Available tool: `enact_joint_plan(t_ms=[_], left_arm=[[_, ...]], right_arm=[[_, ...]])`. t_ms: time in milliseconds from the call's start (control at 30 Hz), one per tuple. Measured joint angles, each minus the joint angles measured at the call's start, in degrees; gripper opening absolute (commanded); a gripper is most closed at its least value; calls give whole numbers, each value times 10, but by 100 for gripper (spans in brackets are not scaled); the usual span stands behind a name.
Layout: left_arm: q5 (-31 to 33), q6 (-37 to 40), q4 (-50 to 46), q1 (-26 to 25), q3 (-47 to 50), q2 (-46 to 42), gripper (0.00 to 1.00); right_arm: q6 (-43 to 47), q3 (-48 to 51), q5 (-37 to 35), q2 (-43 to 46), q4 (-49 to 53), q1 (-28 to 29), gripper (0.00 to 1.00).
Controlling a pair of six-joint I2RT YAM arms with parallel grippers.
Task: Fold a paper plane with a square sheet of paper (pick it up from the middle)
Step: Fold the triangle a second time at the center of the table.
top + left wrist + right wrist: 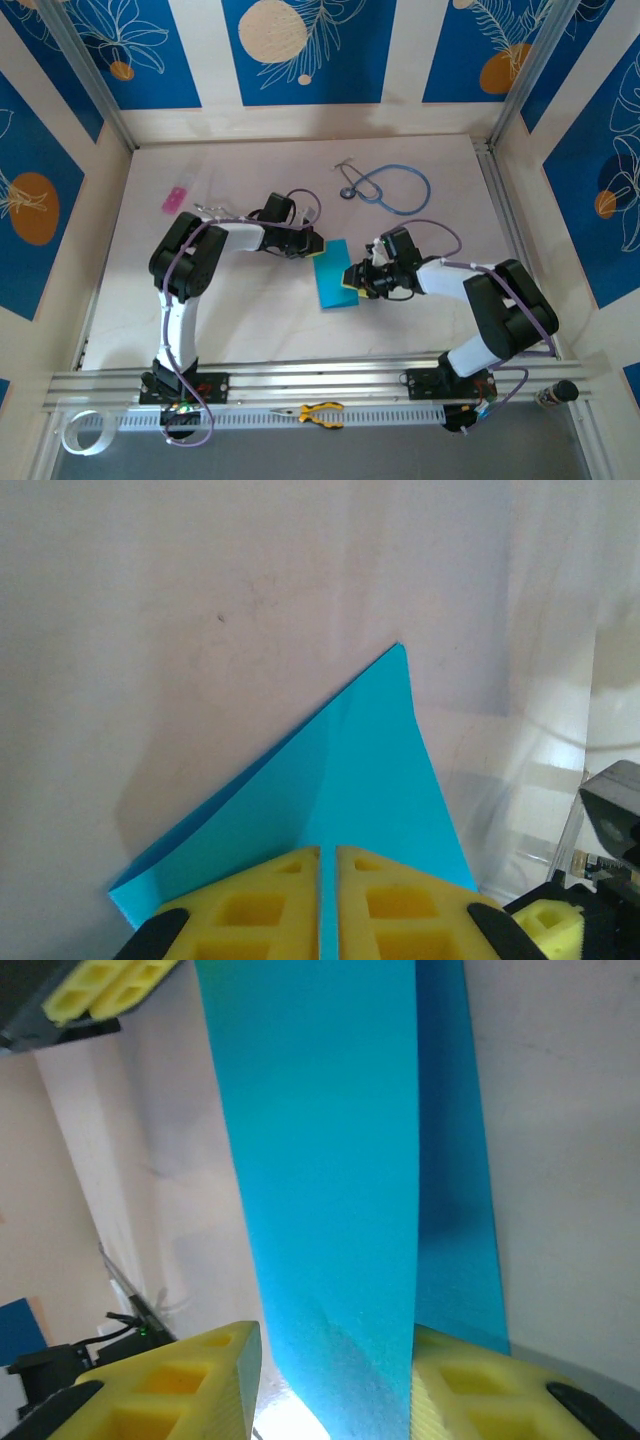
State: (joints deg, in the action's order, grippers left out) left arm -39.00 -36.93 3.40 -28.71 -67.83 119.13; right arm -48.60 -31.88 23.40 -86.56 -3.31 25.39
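Mid-fold, I have the left end effector point(328, 855) slightly open at the creased square sheet of paper point(330, 285), on the desk point(250, 320) nearward of the stethoscope point(395, 187), and the right end effector point(335, 1345) half spread astride it; the next move, I judge, calls for aligned edges.

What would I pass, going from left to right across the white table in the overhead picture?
small pink rectangle → left gripper → folded blue sheet of paper → right gripper. The stethoscope farther back is left out, since it spans the same stretch as the right gripper.
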Motion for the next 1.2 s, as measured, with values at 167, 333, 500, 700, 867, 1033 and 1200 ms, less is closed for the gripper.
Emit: enact_joint_plan(t_ms=[167, 333, 500, 700, 867, 1033, 1200], left_arm=[[0, 0, 0, 0, 0, 0, 13], [0, 0, 0, 0, 0, 0, 14], [-1, 0, 0, 0, 0, 0, 14], [-6, 5, 2, 0, -1, 2, 14], [-11, 13, 1, 0, -11, 9, 14], [-15, 15, 0, 0, -25, 19, 14], [-15, 17, -9, 0, -33, 22, 14]], right_arm=[[1, 15, -38, 19, -12, 21, 38], [1, 15, -41, 23, -25, 23, 37], [0, 15, -39, 18, -34, 23, 37], [0, 15, -29, 8, -41, 18, 36], [-2, 15, -16, 1, -54, 7, 36], [-2, 15, -13, 1, -60, 1, 36], [-2, 15, -8, -2, -66, -4, 35]])
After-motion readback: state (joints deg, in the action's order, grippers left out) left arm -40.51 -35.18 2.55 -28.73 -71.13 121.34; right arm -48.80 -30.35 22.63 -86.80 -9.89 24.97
